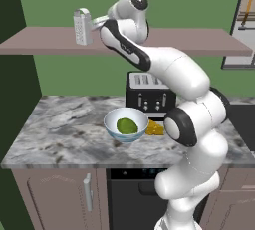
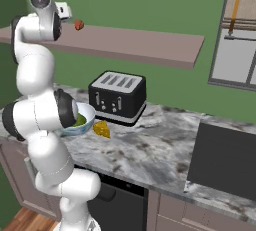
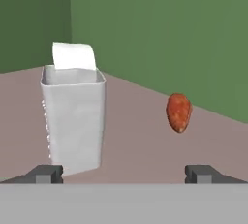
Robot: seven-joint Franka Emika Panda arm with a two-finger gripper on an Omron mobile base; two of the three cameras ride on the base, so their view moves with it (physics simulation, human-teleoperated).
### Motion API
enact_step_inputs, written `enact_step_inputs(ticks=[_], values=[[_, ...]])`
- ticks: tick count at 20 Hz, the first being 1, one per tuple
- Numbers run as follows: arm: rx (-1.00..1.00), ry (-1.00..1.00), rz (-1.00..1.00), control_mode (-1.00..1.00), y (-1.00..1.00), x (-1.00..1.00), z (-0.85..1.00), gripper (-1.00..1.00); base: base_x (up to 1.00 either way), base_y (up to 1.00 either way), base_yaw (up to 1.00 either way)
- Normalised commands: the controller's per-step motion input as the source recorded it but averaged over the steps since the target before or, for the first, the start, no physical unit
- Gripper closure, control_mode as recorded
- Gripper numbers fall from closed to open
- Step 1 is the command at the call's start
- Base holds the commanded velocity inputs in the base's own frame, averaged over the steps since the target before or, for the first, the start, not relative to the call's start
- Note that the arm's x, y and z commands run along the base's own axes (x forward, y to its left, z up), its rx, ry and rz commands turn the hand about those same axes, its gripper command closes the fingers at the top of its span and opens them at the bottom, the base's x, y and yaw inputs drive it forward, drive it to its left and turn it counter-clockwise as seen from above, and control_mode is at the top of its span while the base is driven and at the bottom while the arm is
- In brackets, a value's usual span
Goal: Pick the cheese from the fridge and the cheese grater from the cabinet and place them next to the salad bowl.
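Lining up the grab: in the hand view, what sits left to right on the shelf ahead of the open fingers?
Cheese grater → small red-orange fruit, both standing on the cabinet shelf board, with a clear gap between them.

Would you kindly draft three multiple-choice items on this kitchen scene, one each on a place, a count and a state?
1. Where does the cheese grater stand?
A. on the shelf board of the cabinet
B. on the counter
C. in the salad bowl

2. How many slots has the toaster?
A. two
B. four
C. six

3. How is the gripper?
A. shut on the cheese
B. shut on nothing
C. open

Key: 1 A, it stands upright on the board above the counter; 2 B, four slots show in its top; 3 C, the fingertips stand wide apart before the grater.
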Motion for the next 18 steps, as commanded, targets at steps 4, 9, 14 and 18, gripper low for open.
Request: enact_step_inputs(ticks=[4,9,14,18], values=[[0.06,-0.21,0.14,-1.00,0.64,0.00,0.00,-1.00,0.00,0.00,0.00],[0.01,-0.05,0.05,-1.00,0.27,0.03,-0.02,-1.00,0.00,0.00,0.00],[0.02,-0.01,0.04,-1.00,-0.09,0.19,0.00,-1.00,0.00,0.00,0.00],[0.05,-0.01,0.06,-1.00,-0.03,0.06,-0.07,-1.00,0.00,0.00,0.00]])
